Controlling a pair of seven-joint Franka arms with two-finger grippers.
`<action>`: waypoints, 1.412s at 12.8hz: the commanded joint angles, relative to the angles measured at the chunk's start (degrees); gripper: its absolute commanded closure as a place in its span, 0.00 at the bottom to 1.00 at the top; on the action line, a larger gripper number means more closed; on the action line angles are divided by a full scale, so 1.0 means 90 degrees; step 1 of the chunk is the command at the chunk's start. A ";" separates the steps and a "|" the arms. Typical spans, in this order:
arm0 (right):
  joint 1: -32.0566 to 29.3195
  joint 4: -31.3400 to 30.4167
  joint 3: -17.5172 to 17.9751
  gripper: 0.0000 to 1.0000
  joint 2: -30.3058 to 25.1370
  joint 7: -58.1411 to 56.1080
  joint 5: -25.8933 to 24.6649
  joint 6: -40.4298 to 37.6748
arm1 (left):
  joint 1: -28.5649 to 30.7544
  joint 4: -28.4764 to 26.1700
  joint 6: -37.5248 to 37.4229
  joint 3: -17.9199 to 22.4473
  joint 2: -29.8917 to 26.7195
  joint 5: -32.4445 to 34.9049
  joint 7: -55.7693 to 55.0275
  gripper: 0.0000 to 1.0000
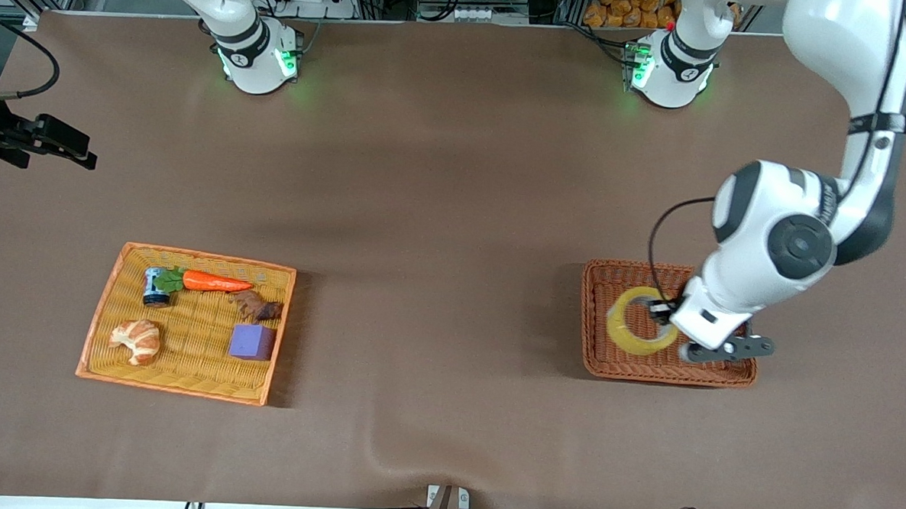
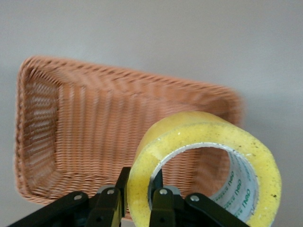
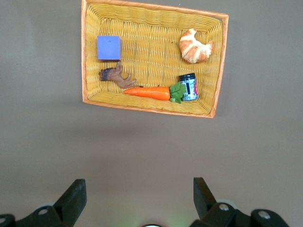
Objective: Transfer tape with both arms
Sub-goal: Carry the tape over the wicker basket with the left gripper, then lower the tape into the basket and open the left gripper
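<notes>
The tape (image 1: 620,324) is a yellowish translucent ring with a grey core, over the brown wicker basket (image 1: 598,354). My left gripper (image 1: 663,313) is shut on the tape's wall, one finger inside the ring and one outside. In the left wrist view the tape (image 2: 203,137) stands tilted on edge in the gripper (image 2: 140,182), lifted above the basket (image 2: 85,123), which holds nothing else. My right gripper (image 1: 75,150) is open and empty, over bare table at the right arm's end. In the right wrist view its fingers (image 3: 75,195) stand wide apart around the gripper's middle (image 3: 139,189).
An orange-rimmed yellow basket (image 1: 187,384) sits toward the right arm's end, holding a carrot (image 1: 215,281), a croissant (image 1: 136,339), a purple cube (image 1: 251,341), a small can (image 1: 154,287) and a brown figure (image 1: 256,305). It also shows in the right wrist view (image 3: 151,14). Brown cloth covers the table.
</notes>
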 commanded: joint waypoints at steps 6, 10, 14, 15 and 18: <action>-0.0487 -0.0026 0.0574 0.00 -0.0190 0.0097 -0.0244 -0.0039 | 0.0822 -0.0395 0.1036 -0.0101 0.0843 0.0160 0.0246 0.92; -0.0536 -0.0075 0.0584 0.00 -0.0268 0.0097 -0.0254 -0.0049 | 0.0851 -0.0024 0.0852 -0.0062 0.0347 0.0160 0.0335 0.00; -0.0526 -0.0075 0.0594 0.00 -0.0268 0.0107 -0.0254 -0.0049 | 0.0851 0.0094 0.0140 -0.0052 -0.1174 0.0296 0.0685 0.00; -0.0526 -0.0075 0.0594 0.00 -0.0268 0.0107 -0.0254 -0.0059 | 0.0851 0.0094 -0.0182 -0.0062 -0.1527 0.0287 0.0745 0.00; -0.0536 -0.0085 0.0574 0.00 -0.0268 0.0117 -0.0244 -0.0049 | 0.0822 0.0094 -0.1218 -0.0140 -0.2348 0.0287 0.0775 0.00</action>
